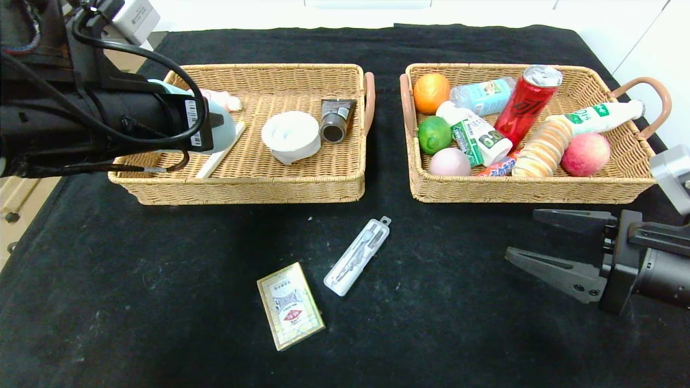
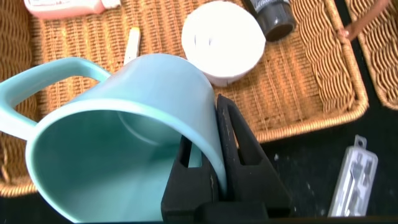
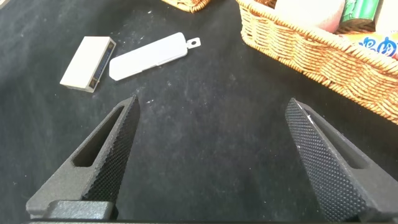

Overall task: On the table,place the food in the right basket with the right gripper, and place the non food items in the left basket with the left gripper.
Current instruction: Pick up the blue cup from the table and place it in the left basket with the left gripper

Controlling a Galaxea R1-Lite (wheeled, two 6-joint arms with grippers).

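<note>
My left gripper (image 2: 205,140) is shut on the wall of a light blue cup (image 2: 118,124), one finger inside and one outside. It holds the cup (image 1: 225,127) above the left basket (image 1: 242,188). In that basket lie a white round item (image 1: 291,134), a dark tube (image 1: 336,119), a pink item (image 1: 223,99) and a white stick (image 1: 221,153). A card box (image 1: 291,305) and a clear plastic case (image 1: 357,256) lie on the black cloth in front of the baskets. My right gripper (image 1: 522,235) stands open and empty low over the cloth, in front of the right basket (image 1: 528,191).
The right basket holds an orange (image 1: 431,92), a lime (image 1: 434,134), a red can (image 1: 525,105), bottles, a long bread roll and an apple (image 1: 586,154). The right wrist view shows the card box (image 3: 87,63) and the case (image 3: 149,56) beyond the open fingers.
</note>
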